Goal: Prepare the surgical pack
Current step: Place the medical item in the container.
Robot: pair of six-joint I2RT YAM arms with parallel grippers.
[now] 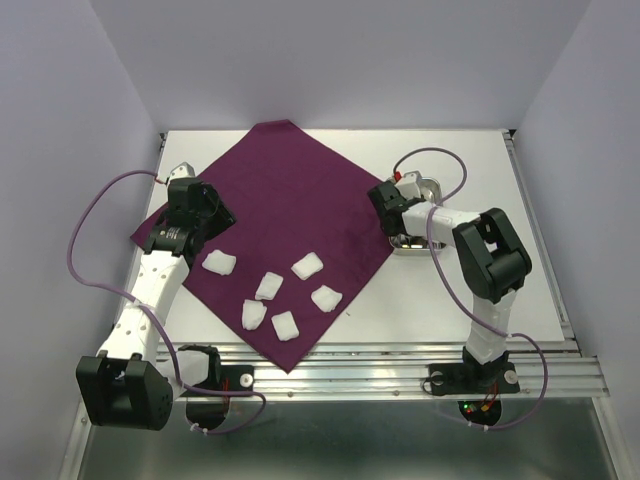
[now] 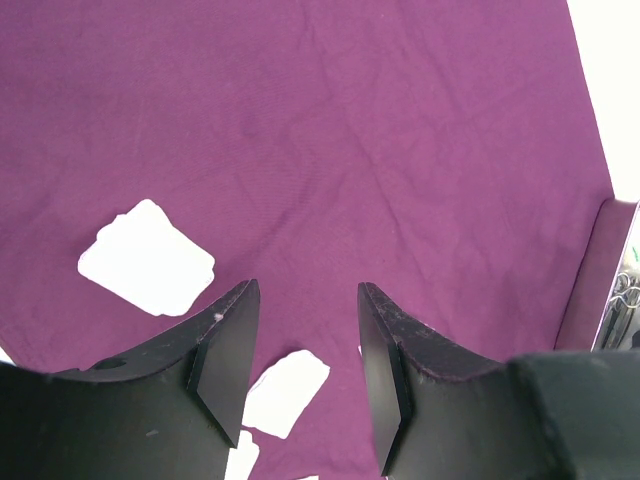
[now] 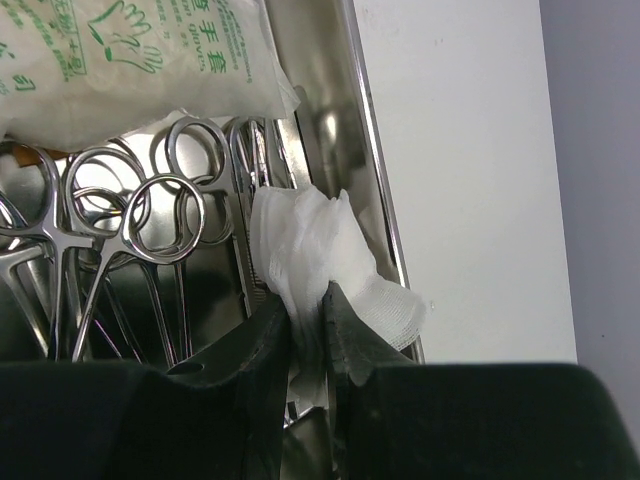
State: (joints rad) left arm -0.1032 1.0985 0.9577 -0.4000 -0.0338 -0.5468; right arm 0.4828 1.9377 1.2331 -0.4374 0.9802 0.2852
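The right gripper is clenched on a white gauze pad, its two fingers pinching the pad's lower fold, with the rest fanning out above them. It does so inside the steel tray, close to the tray's long rim. The left gripper stands released, jaws well apart with nothing between them, above the surgical pack without touching it.

The right gripper's body cuts off the working ends of the ring-handled instruments lying beside the pad. The printed glove packet behind them runs out of the picture (only its lower part shows). From above, the right arm covers most of the tray, and the pinched pad cannot be seen there.

The surgical pack lies flat on the white table, turned like a diamond, its right corner reaching the tray and its near corner at the table's front edge. Six loose gauze pads lie scattered on its near half, apart from one another, the closest just ahead of the left gripper.
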